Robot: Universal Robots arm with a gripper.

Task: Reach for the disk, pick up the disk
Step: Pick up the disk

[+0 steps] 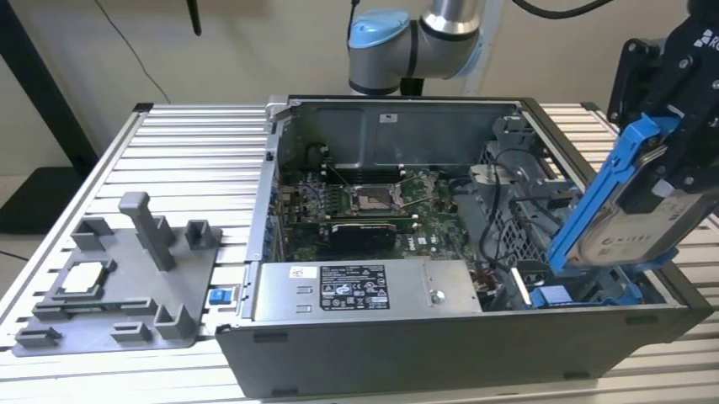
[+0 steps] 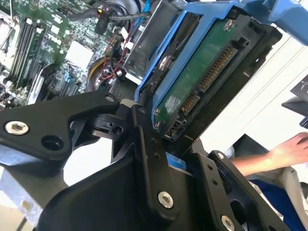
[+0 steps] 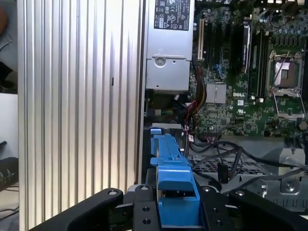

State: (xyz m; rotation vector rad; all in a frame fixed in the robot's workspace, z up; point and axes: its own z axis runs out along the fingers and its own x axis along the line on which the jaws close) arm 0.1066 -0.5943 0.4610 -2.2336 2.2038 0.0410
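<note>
We have the disk [image 1: 615, 220] clamped in the gripper [image 1: 672, 181], the jaws closed onto its blue frame, and it stands tilted on edge above the open case [image 1: 450, 345] at the exterior view's right, its lower end near the drive bay [image 1: 584, 290]. In the second wrist view the fingers [image 2: 144, 144] bear on the frame edge beside the green circuit board [image 2: 202, 82] and its connector, so we judge the grip to sit near one end of the disk and not at its middle. We keep the clamp force steady and lift along the line of the tilt, so that the frame does not drag on the bay walls. We keep clear of the cables [image 3: 226, 154] that run beside the bay, which could snag a corner. We avoid twisting the wrist, since an end-held load may pivot in the jaws. In the first wrist view the frame [image 3: 171, 178] sits centred between the fingers, which suggests an even hold. A person's hand [image 2: 288, 149] lies beyond the case, and we keep the path away from it
</note>
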